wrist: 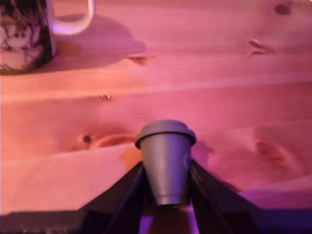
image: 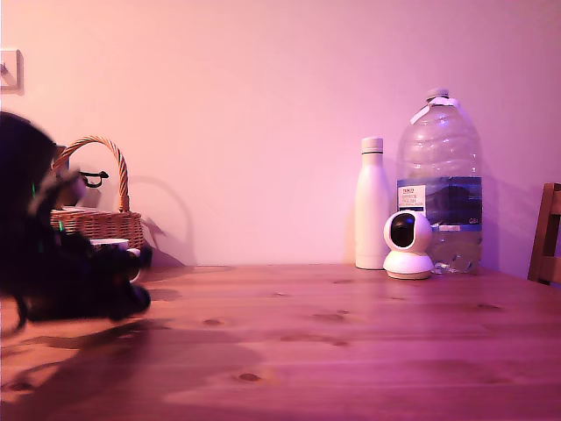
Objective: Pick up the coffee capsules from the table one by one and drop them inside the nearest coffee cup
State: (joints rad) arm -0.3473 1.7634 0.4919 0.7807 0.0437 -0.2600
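Between the dark fingers [wrist: 127,187] of the gripper [wrist: 167,187], a grey coffee capsule [wrist: 166,158] sat clamped, flat rim forward, the jaws closed against its tapered sides above the reddish plank table [wrist: 219,87]. Farther off in the wrist view stood the printed coffee cup [wrist: 22,36] with its white loop handle. At the exterior view's left, the blurred arm [image: 53,263] hung low before a wicker basket [image: 96,219]; a white bottle [image: 372,203], small camera [image: 408,245] and large water jug [image: 439,180] lined the wall.
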